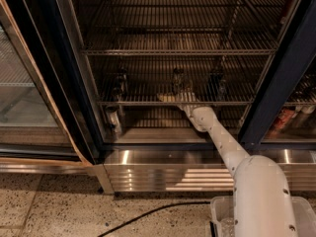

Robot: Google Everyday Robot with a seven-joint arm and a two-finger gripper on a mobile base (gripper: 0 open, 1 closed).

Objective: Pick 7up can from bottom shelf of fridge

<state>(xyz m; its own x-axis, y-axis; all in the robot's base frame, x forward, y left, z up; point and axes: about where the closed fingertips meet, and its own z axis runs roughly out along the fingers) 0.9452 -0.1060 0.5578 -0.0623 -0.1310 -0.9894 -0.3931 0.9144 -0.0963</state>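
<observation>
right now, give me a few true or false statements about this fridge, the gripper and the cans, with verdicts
1. The gripper is at the front rail of the second shelf from the bottom. True.
2. The arm reaches in from the left. False: it comes in from the lower right.
3. The 7up can is lifted clear of the shelf. False: it stands on the shelf, just behind the gripper.
4. A shiny silver can stands lower than that rail, at the left. True.
5. A black cable hangs from the top of the fridge. False: it lies on the floor in front of it.
</observation>
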